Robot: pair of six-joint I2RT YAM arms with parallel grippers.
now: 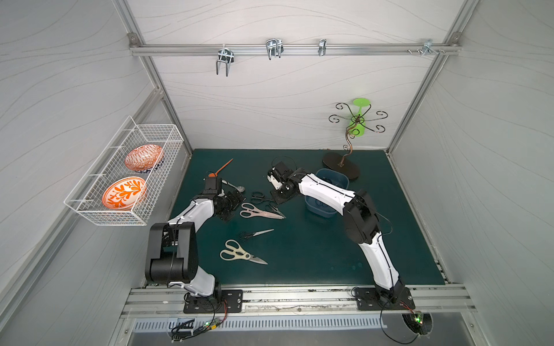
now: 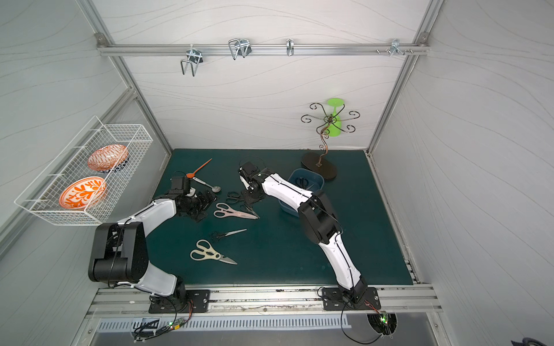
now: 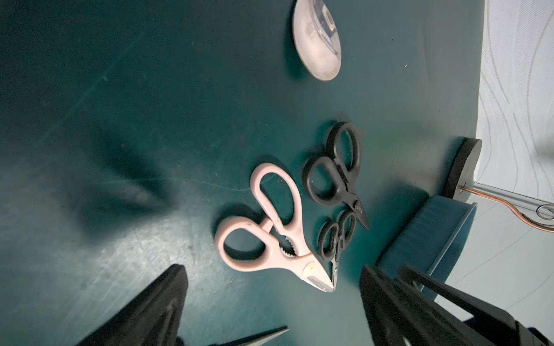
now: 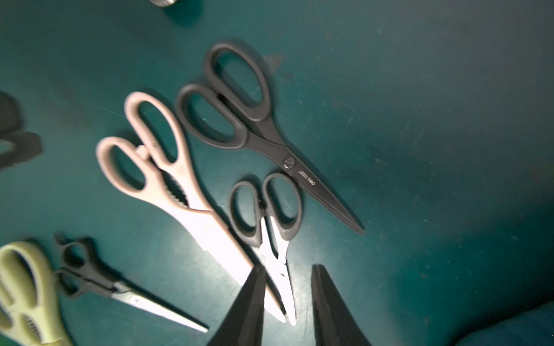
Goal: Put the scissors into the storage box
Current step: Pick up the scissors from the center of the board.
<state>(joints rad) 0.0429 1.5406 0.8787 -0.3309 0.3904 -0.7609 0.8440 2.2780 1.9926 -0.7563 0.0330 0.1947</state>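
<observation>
1. Spread wide above the pink-handled steel kitchen shears (image 3: 302,260): left gripper (image 3: 274,271), nothing held.
2. Narrowly parted and empty, just over the blades of the small black-handled steel scissors (image 4: 269,239): right gripper (image 4: 287,269).
3. Just beside those: all-black matte scissors (image 4: 269,143).
4. Nearer the front edge of the dark green mat (image 1: 314,257): slim black-handled scissors (image 1: 256,234), cream-handled shears (image 1: 238,254).
5. Back right, partly under the right arm: dark blue rounded plastic storage box (image 1: 319,211), black-handled pair (image 2: 302,181) inside.
6. Bare mat front right, out to the edge.
</observation>
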